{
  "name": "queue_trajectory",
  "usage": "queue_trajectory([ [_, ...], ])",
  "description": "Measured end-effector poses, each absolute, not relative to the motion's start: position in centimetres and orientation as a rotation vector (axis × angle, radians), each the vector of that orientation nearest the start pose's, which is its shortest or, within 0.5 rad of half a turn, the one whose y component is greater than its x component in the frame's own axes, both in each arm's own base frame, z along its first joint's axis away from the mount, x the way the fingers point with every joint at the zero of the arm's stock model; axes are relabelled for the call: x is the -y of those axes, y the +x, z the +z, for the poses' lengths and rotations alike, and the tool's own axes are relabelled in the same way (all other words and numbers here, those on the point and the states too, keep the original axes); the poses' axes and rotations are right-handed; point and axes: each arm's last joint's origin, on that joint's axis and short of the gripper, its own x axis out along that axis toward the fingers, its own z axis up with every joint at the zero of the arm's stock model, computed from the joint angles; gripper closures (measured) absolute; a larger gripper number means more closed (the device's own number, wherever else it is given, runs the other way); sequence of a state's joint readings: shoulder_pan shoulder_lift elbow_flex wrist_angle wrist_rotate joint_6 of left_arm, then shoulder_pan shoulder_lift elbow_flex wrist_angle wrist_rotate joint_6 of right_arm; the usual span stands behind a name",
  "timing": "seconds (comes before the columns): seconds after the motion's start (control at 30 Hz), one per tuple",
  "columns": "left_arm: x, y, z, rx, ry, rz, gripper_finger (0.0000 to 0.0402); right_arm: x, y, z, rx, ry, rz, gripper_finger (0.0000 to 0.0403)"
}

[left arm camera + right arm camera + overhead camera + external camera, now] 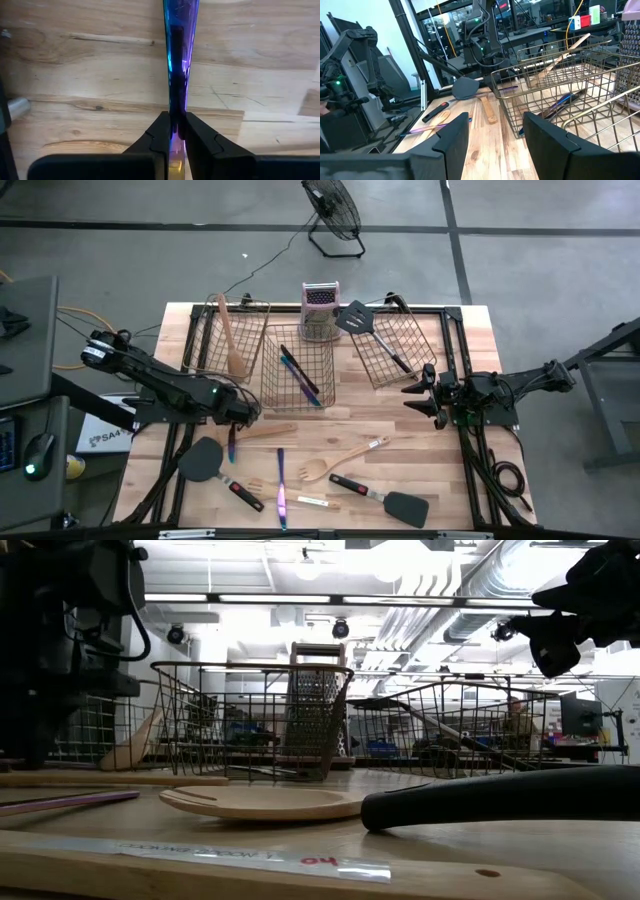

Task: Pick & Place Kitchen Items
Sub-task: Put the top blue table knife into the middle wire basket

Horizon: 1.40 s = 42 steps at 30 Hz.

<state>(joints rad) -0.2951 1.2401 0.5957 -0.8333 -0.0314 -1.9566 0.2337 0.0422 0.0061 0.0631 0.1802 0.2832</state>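
The left gripper (176,131) is pinching a slim iridescent purple-blue piece of cutlery (179,60), its two dark fingers (159,137) pressed against the flat sides of the handle. In the high view this gripper (233,423) sits over the table (455,470) left of the middle, with the held cutlery (232,446) pointing toward the front edge.

Just beside it lie a black spatula with a red-black handle (212,467) and a pale wooden spatula (267,431). Toward the front edge rest a second purple-blue piece (281,486), a wooden fork (262,482), a wooden spoon (338,461), a flat wooden piece with a label (316,502) and another black spatula (385,499).

Three wire baskets stand along the back half of the table. The left basket (214,320) holds a wooden spoon (230,338). The middle basket (272,385) holds one purple-blue piece and one black piece. The right basket (418,335) holds a black spatula (368,330) whose blade sticks out over the rim. A metal box grater (320,310) stands upright between the baskets near the back edge.

The right gripper (420,395) hovers near the right edge, beside the right basket, with its fingers (454,142) spread apart and nothing between them.
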Motion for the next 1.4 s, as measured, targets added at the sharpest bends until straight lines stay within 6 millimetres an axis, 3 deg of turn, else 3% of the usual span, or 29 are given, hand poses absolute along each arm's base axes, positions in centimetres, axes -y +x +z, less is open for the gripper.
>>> queue_trajectory([
  [0.43, 4.8, 16.2, 17.2, -1.072, -1.351, 1.094, 0.0368, -1.8, 9.8, 16.8, 0.017, 0.288, 0.057, 0.0223],
  [0.67, 5.1, 16.3, 17.4, -1.155, -1.331, 0.981, 0.0368, -1.8, 9.8, 16.8, 0.017, 0.288, 0.057, 0.0223],
  [1.13, 5.9, 17.2, 17.9, -1.308, -1.285, 0.612, 0.0368, -1.8, 9.8, 16.8, 0.017, 0.288, 0.057, 0.0223],
  [1.4, 6.4, 18.1, 18.9, -1.275, -1.296, 0.347, 0.0368, -1.8, 9.8, 16.8, 0.017, 0.288, 0.057, 0.0223],
])
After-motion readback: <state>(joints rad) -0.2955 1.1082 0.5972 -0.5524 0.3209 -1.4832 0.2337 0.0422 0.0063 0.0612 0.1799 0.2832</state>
